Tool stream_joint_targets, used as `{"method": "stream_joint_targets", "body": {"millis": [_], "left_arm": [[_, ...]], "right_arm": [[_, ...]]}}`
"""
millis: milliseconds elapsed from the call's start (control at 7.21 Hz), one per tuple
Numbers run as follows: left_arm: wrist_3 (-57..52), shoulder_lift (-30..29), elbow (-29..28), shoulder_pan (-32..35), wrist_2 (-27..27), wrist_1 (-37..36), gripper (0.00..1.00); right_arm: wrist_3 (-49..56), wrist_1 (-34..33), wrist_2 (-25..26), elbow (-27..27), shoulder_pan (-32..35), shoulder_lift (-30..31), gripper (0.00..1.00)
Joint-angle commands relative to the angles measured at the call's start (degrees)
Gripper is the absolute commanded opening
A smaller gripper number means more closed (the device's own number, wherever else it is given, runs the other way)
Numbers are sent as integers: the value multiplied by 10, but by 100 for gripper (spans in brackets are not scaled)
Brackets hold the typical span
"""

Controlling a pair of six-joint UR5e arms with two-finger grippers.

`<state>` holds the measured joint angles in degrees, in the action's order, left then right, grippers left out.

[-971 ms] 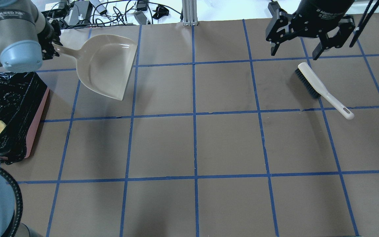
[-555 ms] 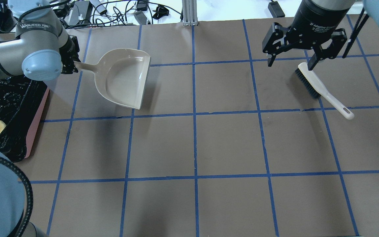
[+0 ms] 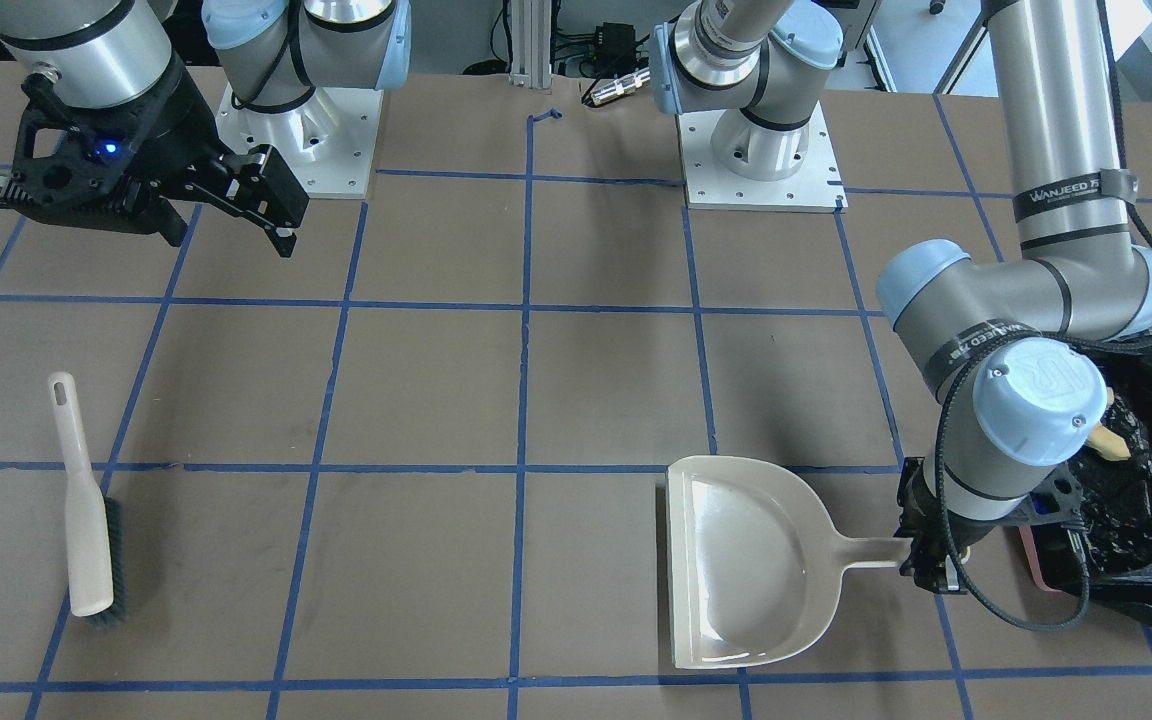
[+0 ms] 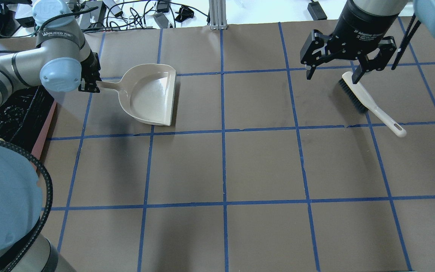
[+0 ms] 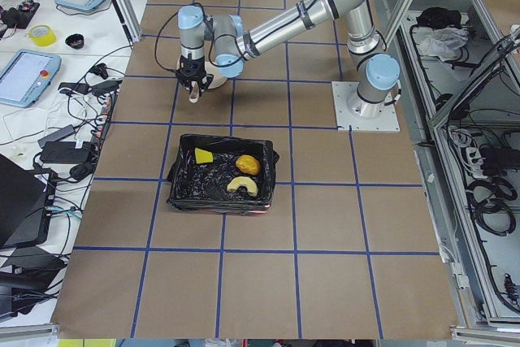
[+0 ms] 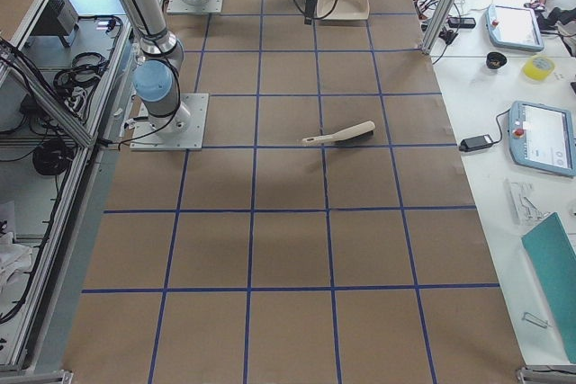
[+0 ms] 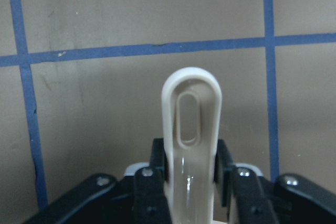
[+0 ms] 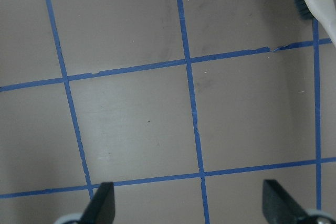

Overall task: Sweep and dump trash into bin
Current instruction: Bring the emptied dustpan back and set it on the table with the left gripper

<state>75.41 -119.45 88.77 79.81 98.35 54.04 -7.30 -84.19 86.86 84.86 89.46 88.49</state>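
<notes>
The bin (image 5: 180, 170), pink and lined with a black bag, holds the trash: a yellow sponge wedge (image 5: 203, 155), a bread roll (image 5: 248, 165) and a croissant piece (image 5: 242, 186). The bin also shows at the left edge of the overhead view (image 4: 45, 124). My left gripper (image 4: 89, 81) is shut on the handle (image 7: 191, 129) of the empty beige dustpan (image 4: 149, 96), which lies level at table height beside the bin. My right gripper (image 4: 332, 75) is open and empty, above bare table to the left of the beige hand brush (image 4: 368, 102).
The brush lies on the table on my right side, its handle pointing toward me (image 3: 86, 510). Cables and electronics (image 4: 89, 11) lie past the table's far edge. The arm bases (image 3: 756, 150) stand on the near side.
My left arm has carried the dustpan away from the bin toward the table's middle and levelled it low. My right gripper has dropped slightly over bare table beside the brush, still open.
</notes>
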Motion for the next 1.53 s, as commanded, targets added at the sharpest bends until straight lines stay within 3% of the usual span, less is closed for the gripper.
{"method": "stream_joint_targets", "body": {"millis": [0,1387], "left_arm": [[-3,-25,-25,0,1,0,0],[40,-24,-12,0,4,0,0]], "right_arm": [[0,1,6,0,0,-1,100],[-1,8,9,1,-2,4,100]]}}
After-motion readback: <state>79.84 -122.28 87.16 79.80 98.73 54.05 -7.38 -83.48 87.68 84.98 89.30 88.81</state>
